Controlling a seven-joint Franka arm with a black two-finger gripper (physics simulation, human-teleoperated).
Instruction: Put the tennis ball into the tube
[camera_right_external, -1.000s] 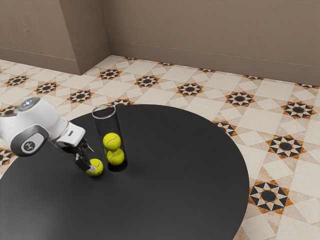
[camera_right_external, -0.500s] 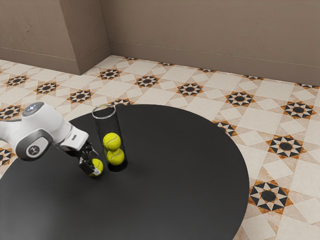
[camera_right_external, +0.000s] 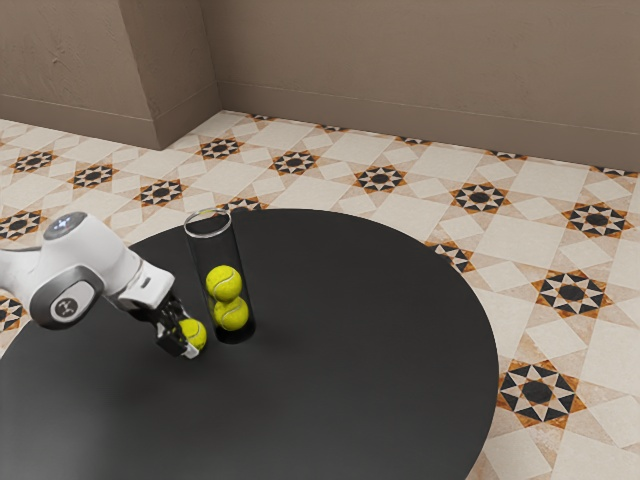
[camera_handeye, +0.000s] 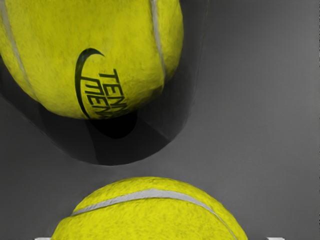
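My gripper (camera_right_external: 187, 341) is low over the table at the loose tennis ball (camera_right_external: 196, 333), one fingertip in front of it and the other hidden behind. In the wrist view the ball (camera_handeye: 155, 215) lies between the two pale fingertips of the gripper (camera_handeye: 159, 239), with a gap on each side, so the gripper is open. Just beside them the clear tube (camera_right_external: 208, 237) stands upright with two tennis balls (camera_right_external: 223, 284) stacked in its lower part. One ball in the tube (camera_handeye: 100, 60) looms large in the wrist view, behind the tube's wall (camera_handeye: 187, 100).
The round black table (camera_right_external: 350, 360) extends toward the exterior view's right and front. The tube's open rim (camera_right_external: 208, 224) is well above the hand's present height. Patterned floor tiles and a brown wall lie behind the table.
My hand has come down and shifted slightly toward the exterior view's right, so the near fingertip is now lower beside the loose ball. The tube and its balls have stayed put.
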